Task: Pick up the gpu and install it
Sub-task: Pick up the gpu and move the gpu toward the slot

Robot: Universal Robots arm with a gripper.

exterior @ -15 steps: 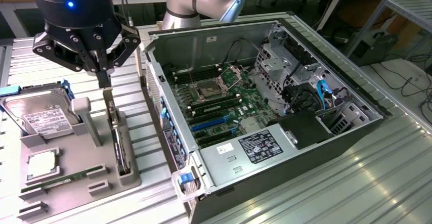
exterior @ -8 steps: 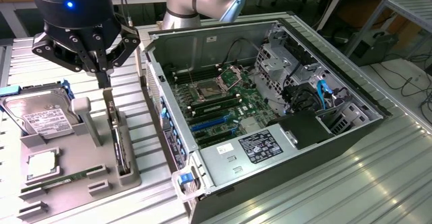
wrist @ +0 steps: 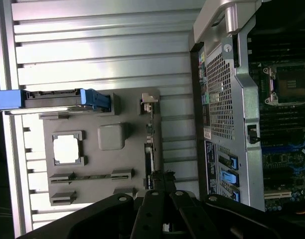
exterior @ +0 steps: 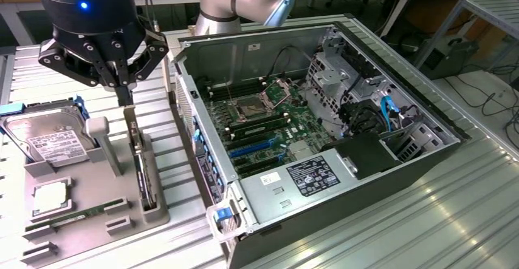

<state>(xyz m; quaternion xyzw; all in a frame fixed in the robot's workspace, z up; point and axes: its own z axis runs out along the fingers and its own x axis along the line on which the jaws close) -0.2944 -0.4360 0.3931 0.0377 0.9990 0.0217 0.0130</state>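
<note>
At edge-on gpu (wrist: 148, 149), hand (exterior: 124, 99) closed.

There are one gpu (exterior: 142, 172), one hard drive (exterior: 48, 138), one processor chip (exterior: 50, 196), one memory stick (exterior: 77, 215) and one computer case (exterior: 243, 53).

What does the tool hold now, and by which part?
Nothing: the shut tool is at the top edge of the gpu, standing in its grey holder.

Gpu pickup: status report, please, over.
Fingers shut, low over the fixture tray. Gpu on edge in its tray slot, fingers at one end, grip empty. Nothing blocks it.
</note>
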